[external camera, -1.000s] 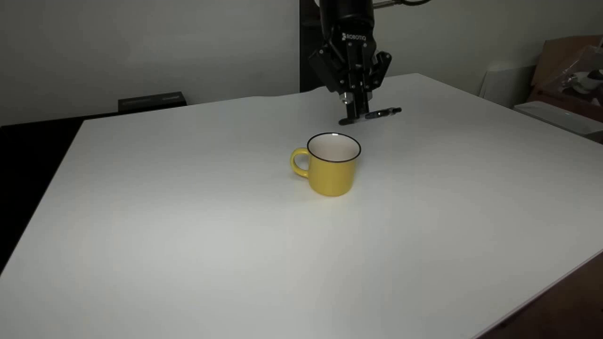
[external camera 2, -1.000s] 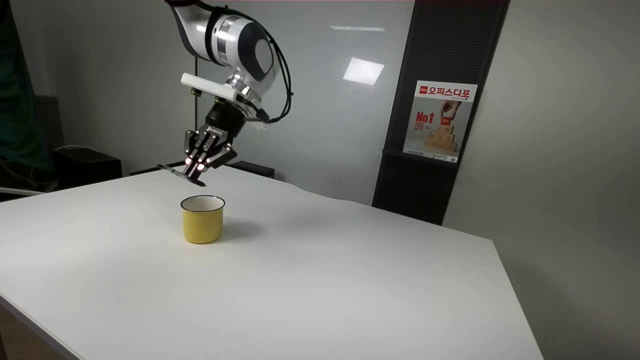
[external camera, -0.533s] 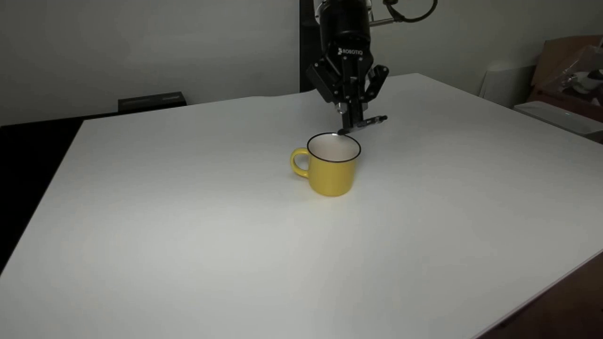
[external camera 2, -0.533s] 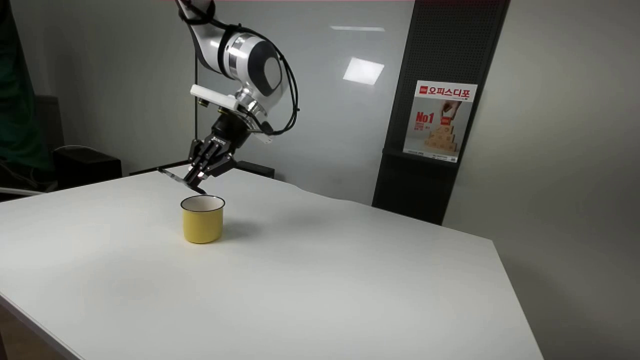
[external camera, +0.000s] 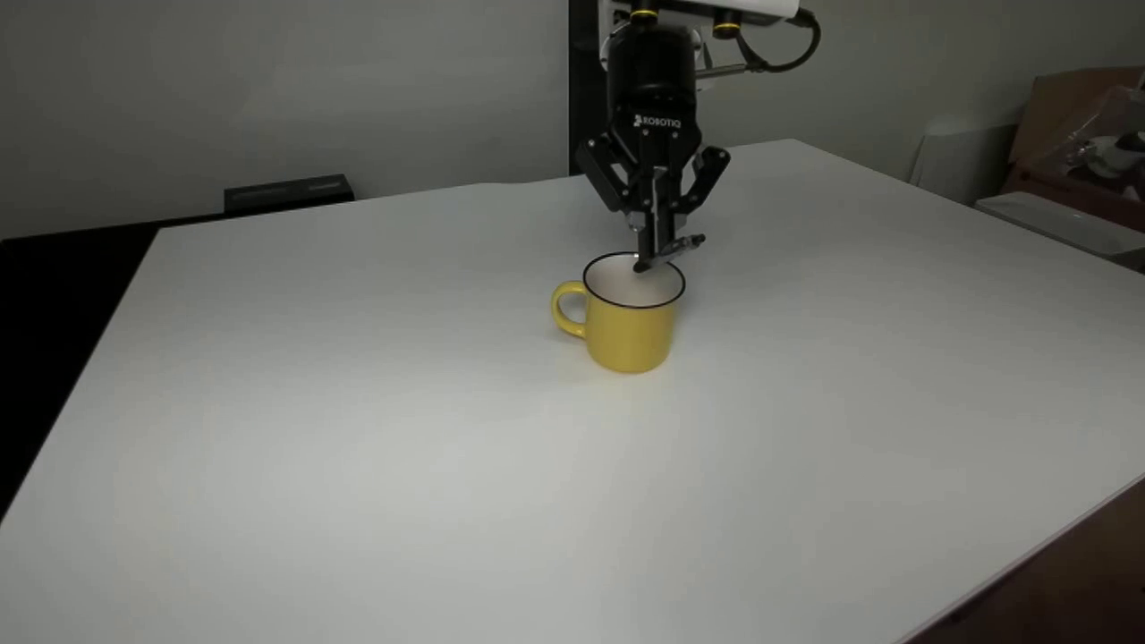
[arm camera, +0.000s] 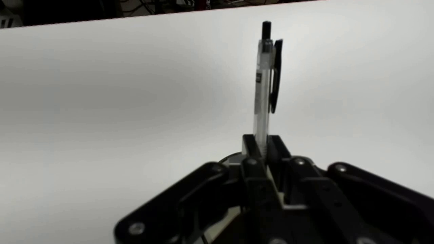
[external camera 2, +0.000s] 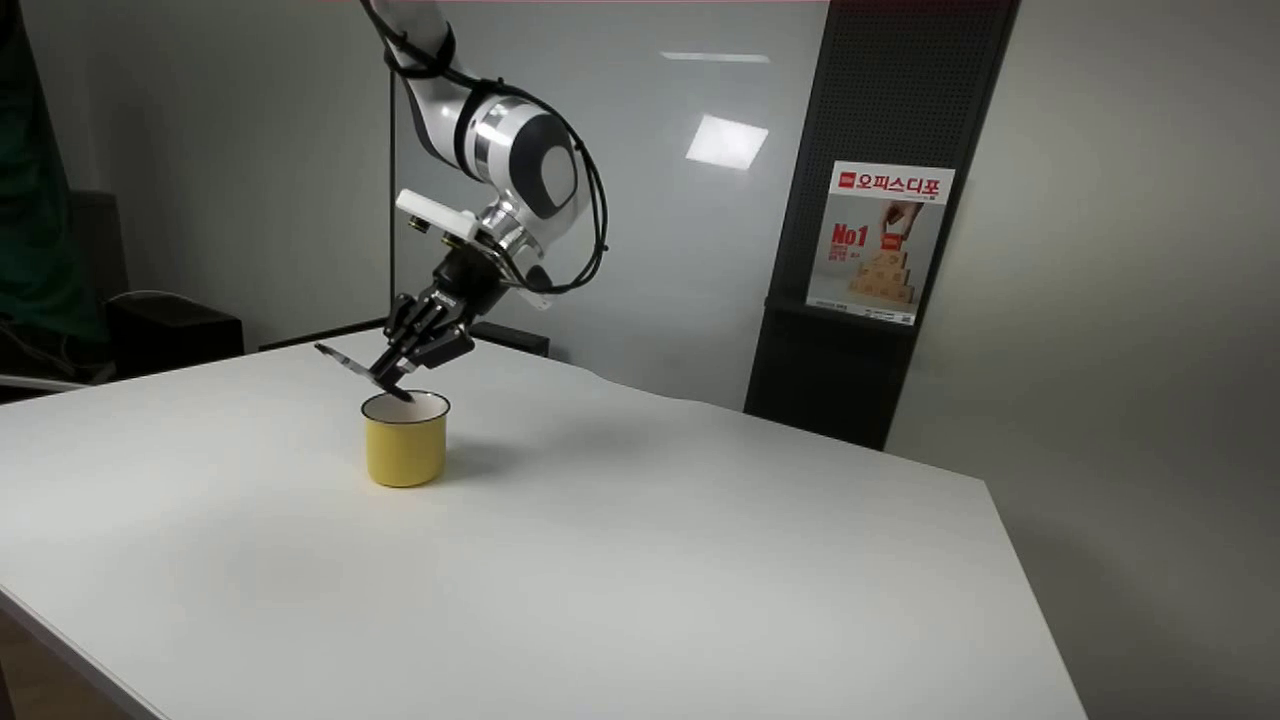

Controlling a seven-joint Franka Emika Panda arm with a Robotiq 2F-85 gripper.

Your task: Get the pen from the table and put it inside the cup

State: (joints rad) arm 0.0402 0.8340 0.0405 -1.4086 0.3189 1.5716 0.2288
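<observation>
In an exterior view, the yellow cup stands upright on the white worktop, below my tool; my tool is nearly closed, pinching the slanted pen, whose clip end juts rightward.

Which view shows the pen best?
The wrist view: the pen is large there, clip and clear barrel distinct, though the jaws hide its lower end. Both exterior views show it small, both ends visible, slanting toward the yellow mug.
</observation>
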